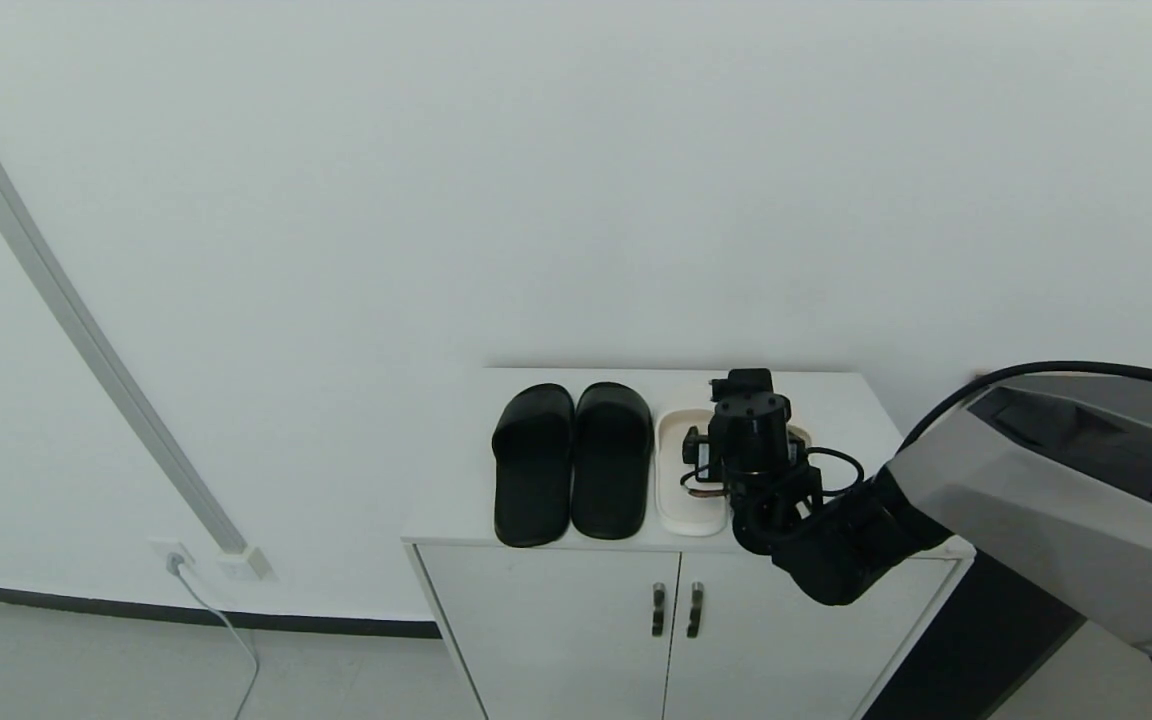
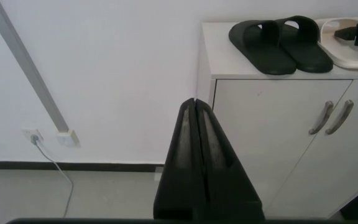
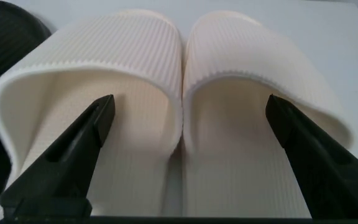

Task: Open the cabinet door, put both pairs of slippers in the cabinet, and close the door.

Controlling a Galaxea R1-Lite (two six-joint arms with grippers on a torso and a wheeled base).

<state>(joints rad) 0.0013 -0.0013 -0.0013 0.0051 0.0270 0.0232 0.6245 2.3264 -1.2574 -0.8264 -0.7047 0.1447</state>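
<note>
Both pairs sit on top of the cabinet (image 1: pixel 556 640). Its two doors are shut, with the handles (image 1: pixel 674 608) meeting at the centre seam, and nothing is stowed yet. The black slippers (image 1: pixel 573 460) lie side by side toward the robot's left, and the cream slippers (image 1: pixel 681 490) are just beside them on its right. The right gripper (image 3: pixel 188 109) hangs over the cream pair with its jaws wide apart and holding nothing, one finger at the mouth of each slipper. The left gripper (image 2: pixel 196 102) is low, off the cabinet's left side, with its jaws pressed together and empty. By their look, the cream slippers are light ribbed foam: soft, springy, unlikely to slip and not breakable. Your best hold appears to be the two inner strap edges where the slippers touch. Pinch both together so the pair lifts as one, and expect the straps to squash. The head view gives you the layout and the shut doors, but the arm covers much of the cream pair there. The right wrist view supplies the finger placement, and the left wrist view shows the handles standing proud of the doors.
</note>
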